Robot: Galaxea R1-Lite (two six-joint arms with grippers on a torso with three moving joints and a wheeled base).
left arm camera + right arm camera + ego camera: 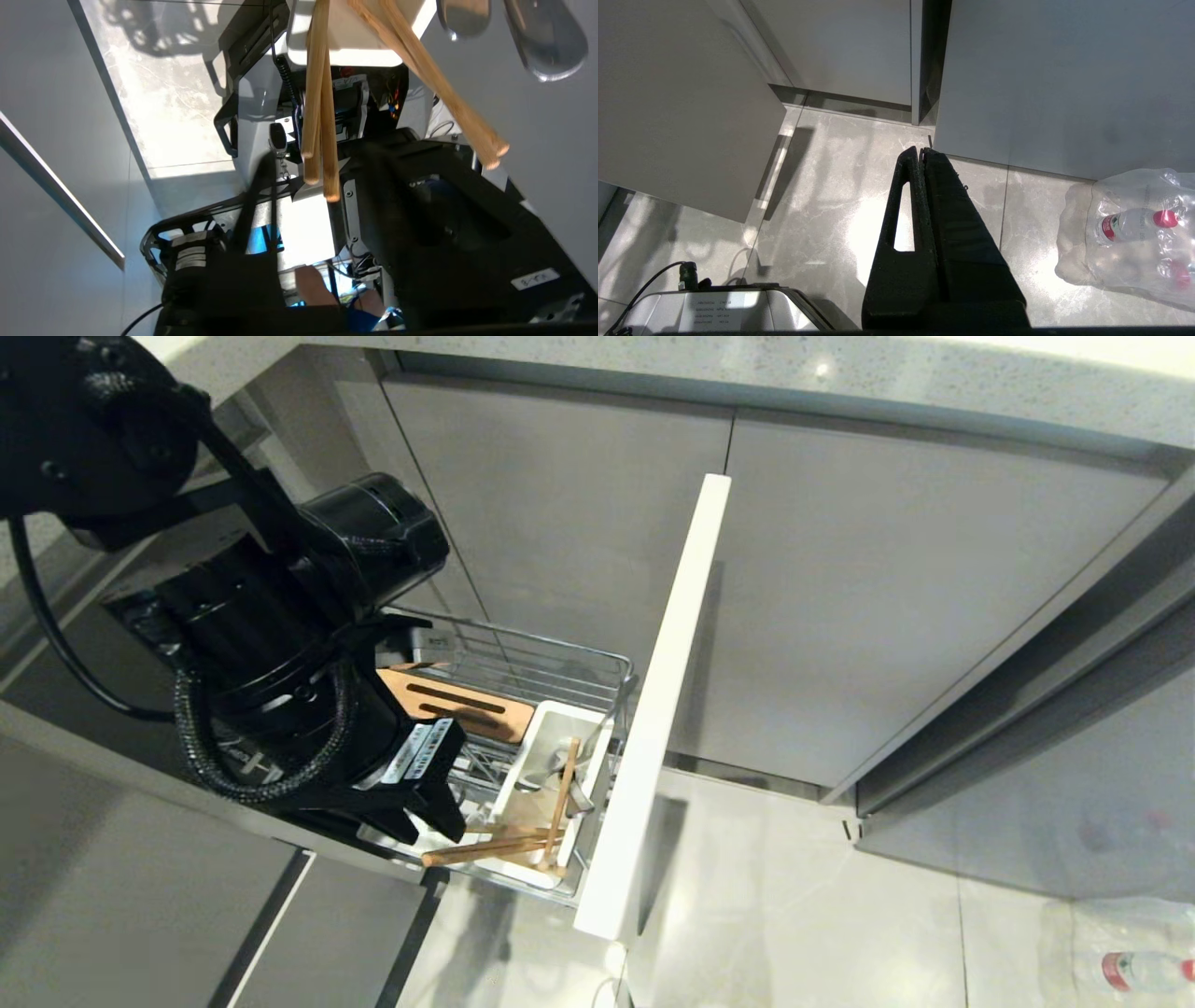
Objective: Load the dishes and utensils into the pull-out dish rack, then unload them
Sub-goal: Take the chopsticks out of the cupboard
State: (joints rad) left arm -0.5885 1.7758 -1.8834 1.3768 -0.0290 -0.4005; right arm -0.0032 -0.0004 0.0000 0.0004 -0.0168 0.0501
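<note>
While the left tool [425,821] hangs low over the pull-out dish rack [523,665], its fingers are partly spread. Wooden chopsticks [495,847] lie slanted out of the white caddy [546,728] (several sticks, splayed). Over the floor, the right tool [923,154] is pressed together, near bagged bottles [1134,224].
</note>
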